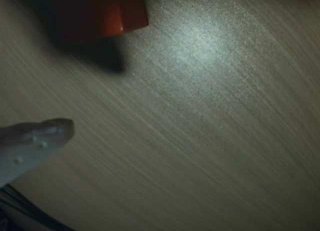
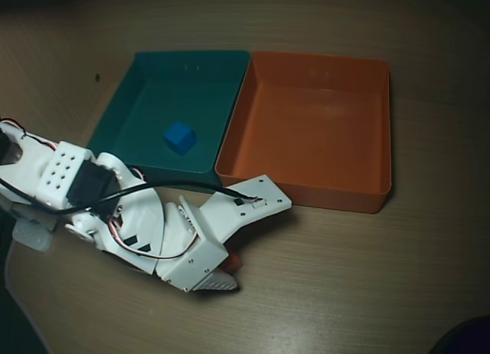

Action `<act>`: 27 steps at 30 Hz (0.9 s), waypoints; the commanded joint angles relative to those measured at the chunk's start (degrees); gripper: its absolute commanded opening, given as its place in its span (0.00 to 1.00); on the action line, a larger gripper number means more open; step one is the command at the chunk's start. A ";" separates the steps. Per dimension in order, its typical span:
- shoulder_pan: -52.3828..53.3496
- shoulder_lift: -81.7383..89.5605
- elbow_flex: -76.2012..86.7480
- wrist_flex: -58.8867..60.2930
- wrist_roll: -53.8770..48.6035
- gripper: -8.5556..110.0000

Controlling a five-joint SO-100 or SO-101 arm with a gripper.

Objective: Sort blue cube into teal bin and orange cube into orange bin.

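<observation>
Overhead view: the blue cube (image 2: 179, 136) sits inside the teal bin (image 2: 149, 78), on the floor toward the near wall, turned so its corners point roughly up and down the picture rather than squared to the walls. Being a cube, it has no long axis to speak of. The orange bin (image 2: 383, 132) stands right against the teal one on the right, walls touching, and it holds nothing.

Down below, the white arm (image 2: 115, 208) stretches from the left edge across the wooden table (image 2: 367, 277), its long line running left to right and dipping slightly toward the bottom of the picture. The gripper (image 2: 230, 268) is near the front of the bins, and a sliver of the orange cube (image 2: 233, 260) peeks out just under the gripper body, on the table outside both bins.

Wrist view, blurred: the orange cube (image 1: 117, 13) shows at the top edge, one vertical corner facing the camera, shadow beneath it. One pale fingertip (image 1: 55, 130) pokes in from the left, well clear of the cube. Whether the jaws are apart or clamped, I can't tell from either view
</observation>
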 commanded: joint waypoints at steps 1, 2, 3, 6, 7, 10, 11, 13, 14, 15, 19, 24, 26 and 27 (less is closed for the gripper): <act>0.18 0.18 -0.62 -0.62 0.35 0.48; 0.09 -0.44 -0.62 -0.62 0.35 0.48; 0.09 -1.05 -0.62 -0.62 0.35 0.48; -0.18 -2.99 -0.70 -0.62 0.44 0.48; -0.26 -3.60 -0.97 -0.62 0.44 0.48; -0.44 -4.83 -1.23 -0.62 0.53 0.48; -0.44 -5.10 -1.23 -0.62 0.53 0.48; -0.62 -5.36 -1.05 -0.62 0.62 0.48; -0.62 -5.36 -0.88 -0.62 0.62 0.48; -0.62 -5.36 -0.79 -0.44 0.62 0.48; -0.97 -5.36 -1.49 -0.62 4.83 0.48; -2.81 -5.27 -1.49 -0.70 9.14 0.48; -2.90 -5.19 -1.49 -0.70 9.14 0.48; -2.90 -5.19 -1.49 -0.70 9.23 0.48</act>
